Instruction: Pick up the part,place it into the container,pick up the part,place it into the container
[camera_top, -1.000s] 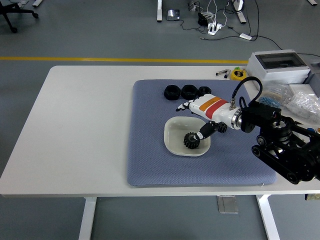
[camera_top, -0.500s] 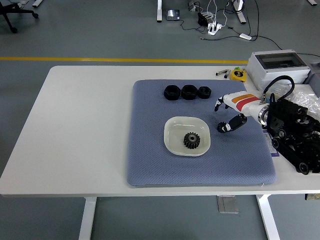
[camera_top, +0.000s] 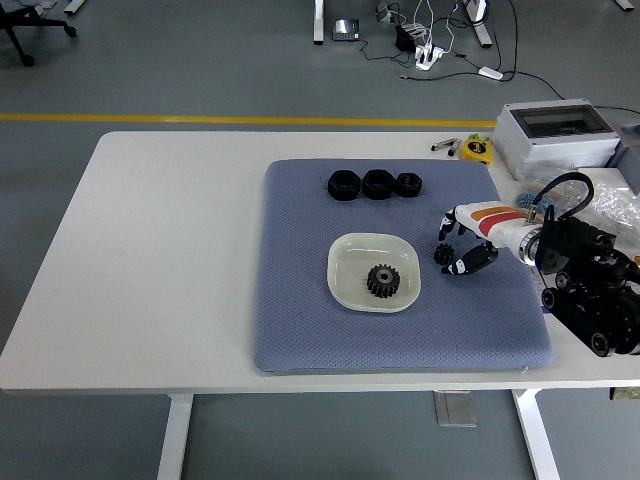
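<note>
Head view: the black gear (camera_top: 382, 280) lies flat in my white dish (camera_top: 374, 272), its toothed rim all round and a pale hub hole facing straight up, so it has no long axis to speak of. It sits a little toward the dish's right side. The dish rests near the middle of the blue-grey mat (camera_top: 300, 300), which covers the right half of the white table (camera_top: 160, 250). Along the mat's far edge three more black parts (camera_top: 375, 184) stand in a row, side by side, each a short round ring shape with its opening upward.

My right hand (camera_top: 464, 240), white with orange and red bands, hangs over the mat's right edge, well clear of the dish and to its right. Its fingers are loosely bent and parted, with a second, small black gear on the mat between them; the dark fingertips point toward the dish.

At the table's far right corner are a grey box (camera_top: 555, 135) and some clear bags (camera_top: 600, 205).
</note>
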